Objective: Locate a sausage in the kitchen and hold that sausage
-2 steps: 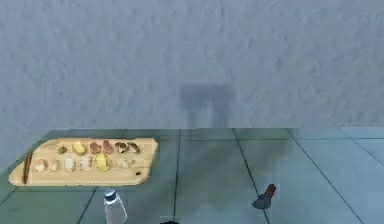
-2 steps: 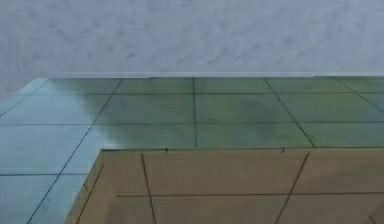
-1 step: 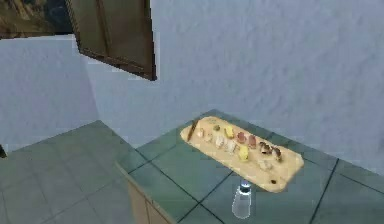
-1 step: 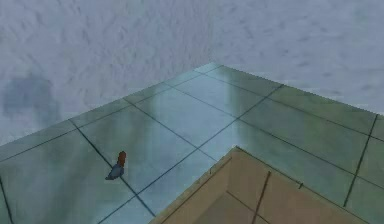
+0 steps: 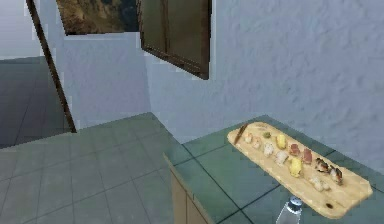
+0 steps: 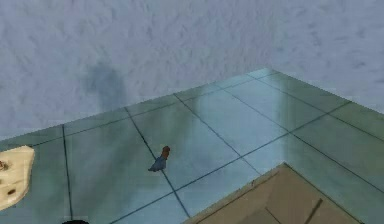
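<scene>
A small reddish-brown oblong thing [image 6: 164, 153] lies on the teal tiled countertop [image 6: 230, 125] in the arm side view, casting a short shadow to its lower left. It is too small to name for certain. In the forward view a light wooden board [image 5: 250, 133] lies on the same kind of tiled counter [image 5: 225, 170] at the lower right. The board carries several small food pieces, yellow, pale and reddish-brown, among them a reddish-brown piece [image 5: 307, 156].
A clear bottle's top [image 5: 292, 209] rises at the forward view's bottom edge. A dark framed window [image 5: 178, 35] and a picture [image 5: 97, 14] hang on the pale walls, with grey-green floor tiles [image 5: 80, 175] to the left. The board's end [image 6: 14, 168] reaches the arm side view's left edge; a wooden surface [image 6: 290, 200] sits lower right.
</scene>
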